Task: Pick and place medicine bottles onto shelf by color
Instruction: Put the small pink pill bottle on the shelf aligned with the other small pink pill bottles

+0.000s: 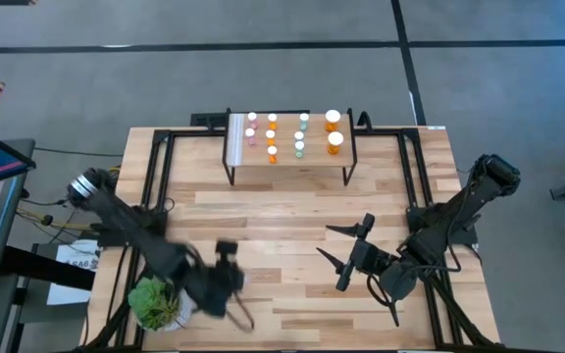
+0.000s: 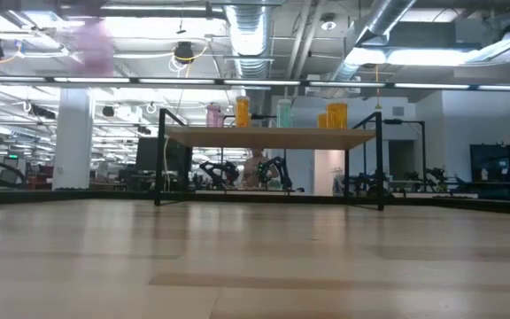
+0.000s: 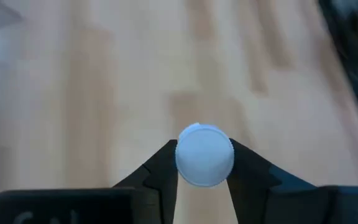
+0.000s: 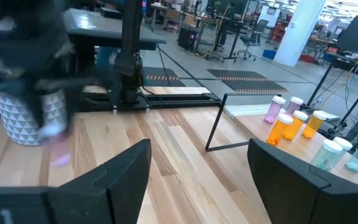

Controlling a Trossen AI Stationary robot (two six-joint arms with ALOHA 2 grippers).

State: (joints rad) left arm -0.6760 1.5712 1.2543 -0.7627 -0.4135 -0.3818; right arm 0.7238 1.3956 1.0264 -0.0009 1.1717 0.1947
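Jaws of the left gripper [image 3: 204, 177] clench a white-capped medicine bottle [image 3: 204, 155] near the worktop's front-left, beside the potted plant [image 1: 157, 302]. Keep it upright and carry it to its colour group on the shelf [image 1: 314, 159]. Right gripper [image 1: 346, 257] waits open.

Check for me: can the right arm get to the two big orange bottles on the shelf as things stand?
Probably yes. The right gripper is open and holds nothing, the wide orange bottles stand at the shelf's right end, and bare tabletop lies between.
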